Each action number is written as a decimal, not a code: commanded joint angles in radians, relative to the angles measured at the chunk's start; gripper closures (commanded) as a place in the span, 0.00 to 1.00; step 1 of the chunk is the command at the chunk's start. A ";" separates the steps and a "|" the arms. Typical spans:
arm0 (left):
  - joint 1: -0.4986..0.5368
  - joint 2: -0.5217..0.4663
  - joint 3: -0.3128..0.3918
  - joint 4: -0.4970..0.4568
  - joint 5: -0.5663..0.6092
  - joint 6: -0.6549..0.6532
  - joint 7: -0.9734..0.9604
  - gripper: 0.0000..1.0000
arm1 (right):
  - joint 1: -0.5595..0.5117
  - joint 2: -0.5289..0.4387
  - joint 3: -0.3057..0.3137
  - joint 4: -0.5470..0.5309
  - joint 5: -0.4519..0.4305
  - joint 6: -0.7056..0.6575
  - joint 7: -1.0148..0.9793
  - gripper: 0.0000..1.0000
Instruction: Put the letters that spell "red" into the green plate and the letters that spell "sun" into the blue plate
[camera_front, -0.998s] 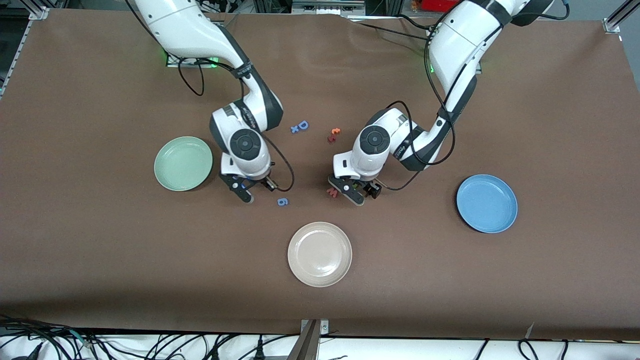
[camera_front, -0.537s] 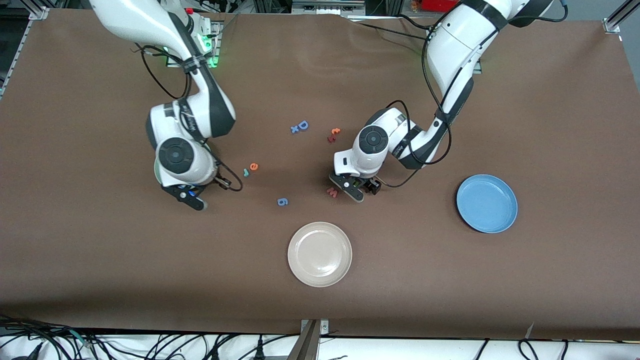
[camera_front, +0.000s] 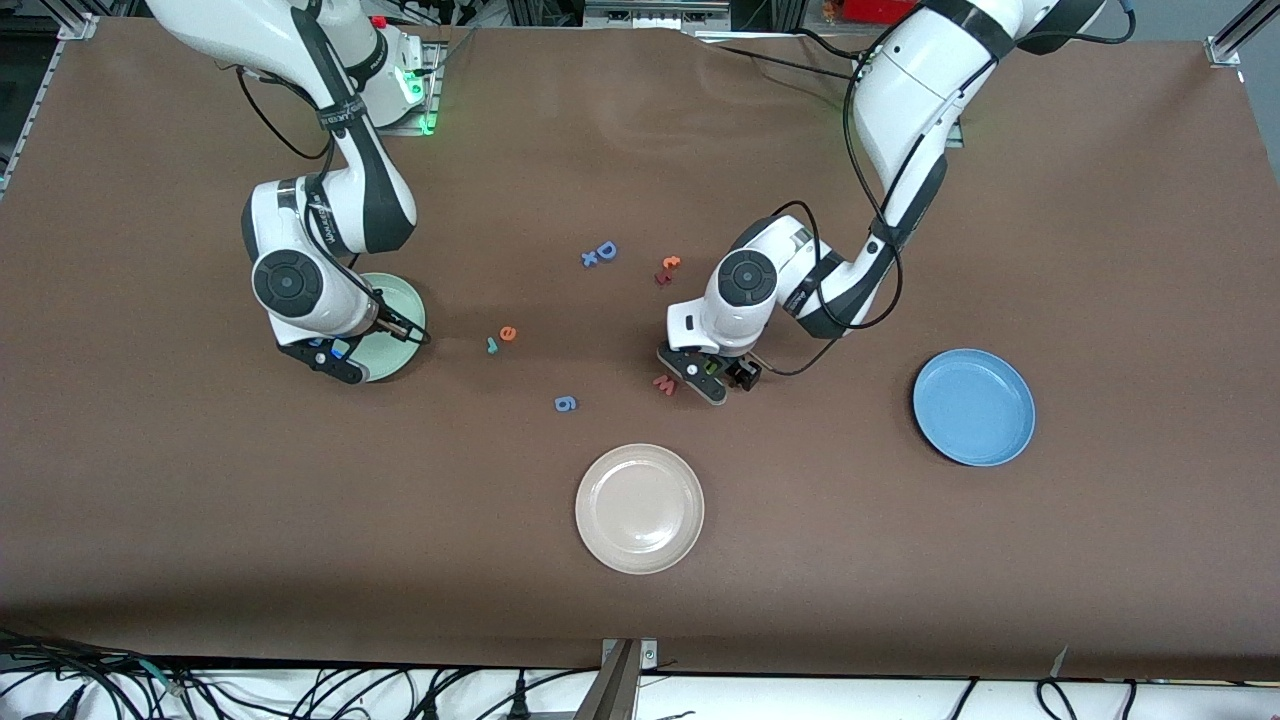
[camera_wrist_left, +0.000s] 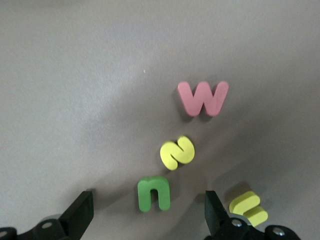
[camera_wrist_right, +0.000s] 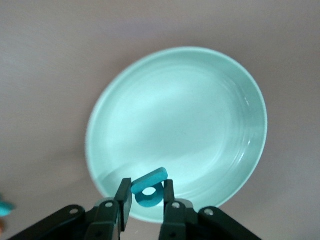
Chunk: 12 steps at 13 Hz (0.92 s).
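Note:
My right gripper (camera_wrist_right: 147, 192) is shut on the teal-blue "d" (camera_wrist_right: 149, 189), held up over the rim of the green plate (camera_wrist_right: 180, 115). In the front view that gripper (camera_front: 335, 360) covers part of the plate (camera_front: 402, 298). The orange "e" (camera_front: 508, 332) and teal "r" (camera_front: 492, 346) lie on the table between the two arms. My left gripper (camera_wrist_left: 148, 212) hangs open, low over the green "n" (camera_wrist_left: 154, 192). The yellow "s" (camera_wrist_left: 177, 152) and yellow "u" (camera_wrist_left: 248, 208) lie beside it. The blue plate (camera_front: 973, 406) sits toward the left arm's end.
A pink "w" (camera_wrist_left: 203, 98) lies beside the "s". A darker blue "6" (camera_front: 565, 403) lies nearer the front camera than the "e". A blue "D" (camera_front: 606, 250) and small orange-red letters (camera_front: 668, 268) lie mid-table. A beige plate (camera_front: 639, 508) sits near the front edge.
My right arm has carried the "d" from beside the "6" across to the green plate, uncovering the "e" and "r". The left gripper has barely moved.

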 joint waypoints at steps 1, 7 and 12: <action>-0.009 0.016 0.009 0.010 0.038 0.030 -0.024 0.02 | 0.004 -0.029 -0.024 -0.123 0.001 0.121 -0.044 0.80; -0.009 0.028 0.012 0.007 0.040 0.047 -0.024 0.05 | -0.015 -0.023 -0.031 -0.119 0.003 0.130 -0.044 0.00; -0.009 0.031 0.021 -0.002 0.042 0.046 -0.014 0.22 | 0.001 -0.013 0.026 0.088 0.033 -0.064 0.017 0.00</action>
